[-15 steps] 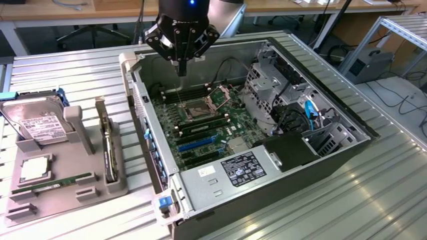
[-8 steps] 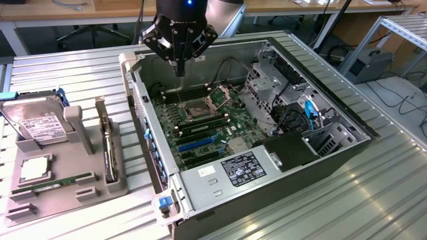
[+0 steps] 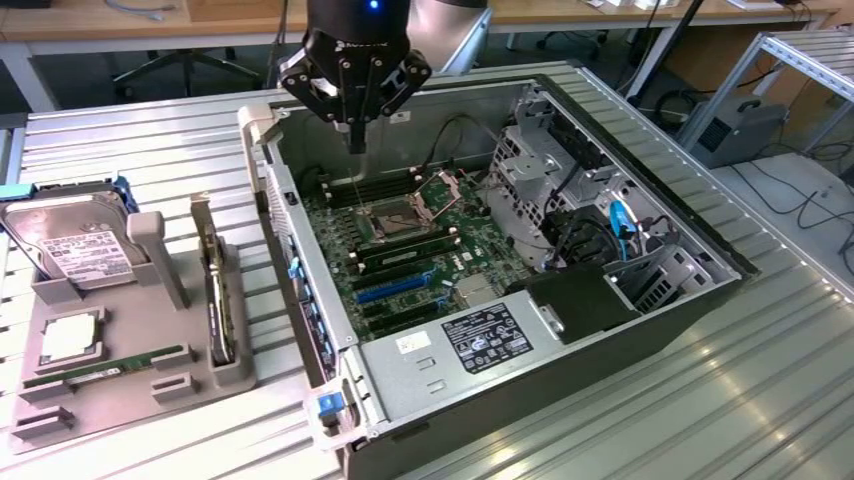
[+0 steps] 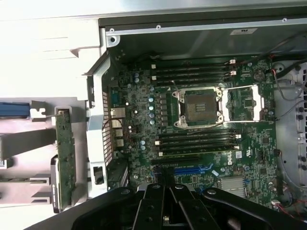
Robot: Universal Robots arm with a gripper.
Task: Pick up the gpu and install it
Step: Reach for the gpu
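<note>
Black gpu (image 3: pixel 216 300) (upright in grey rack (image 3: pixel 158 262)) stands apart from closed jaws

A ribbed metal tabletop (image 3: pixel 747 400) stands before wooden desks (image 3: pixel 160 25), a chair's wheeled base (image 3: pixel 187 66) and an aluminium frame (image 3: pixel 790 48).

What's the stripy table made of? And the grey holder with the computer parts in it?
The table looks like bare metal, probably aluminium: silvery ribbed slats with bright reflections. The grey holder looks like matte plastic, maybe printed: dull, even grey with no shine.
</note>
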